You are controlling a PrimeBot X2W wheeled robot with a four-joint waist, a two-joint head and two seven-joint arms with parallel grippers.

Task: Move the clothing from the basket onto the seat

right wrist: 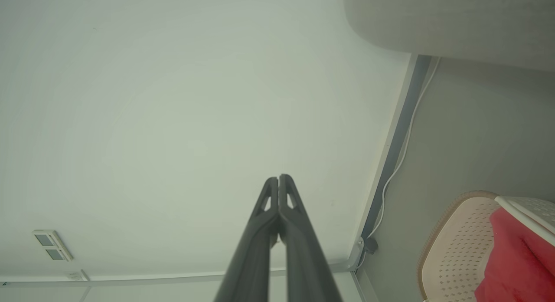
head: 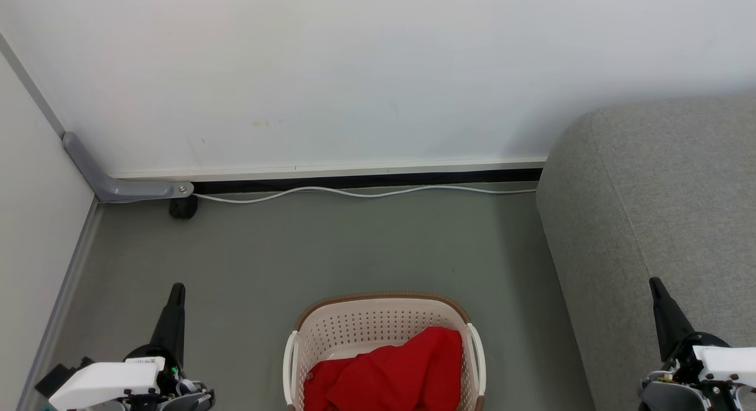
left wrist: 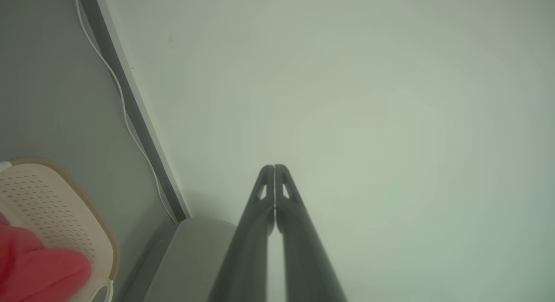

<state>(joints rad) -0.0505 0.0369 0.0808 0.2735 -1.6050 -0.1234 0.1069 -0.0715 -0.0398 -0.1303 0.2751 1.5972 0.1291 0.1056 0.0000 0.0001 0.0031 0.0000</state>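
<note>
Red clothing (head: pixel 390 372) lies heaped inside the basket (head: pixel 378 319) on the floor, left of the grey seat (head: pixel 661 210). Left pincer (head: pixel 176 288) and right pincer (head: pixel 654 282) are both closed, empty.

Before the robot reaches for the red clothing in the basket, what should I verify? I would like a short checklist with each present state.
1. Red clothing in the basket: ok, it lies inside.
2. Empty left claw: ok, shut on nothing, left of the basket.
3. Empty right claw: ok, shut on nothing, near the seat.
4. Claws open for a grasp: not ok, both are shut.
5. Room on the seat: cannot tell, only part is in view.
6. Path free of the white cable: ok, it lies along the wall.
</note>
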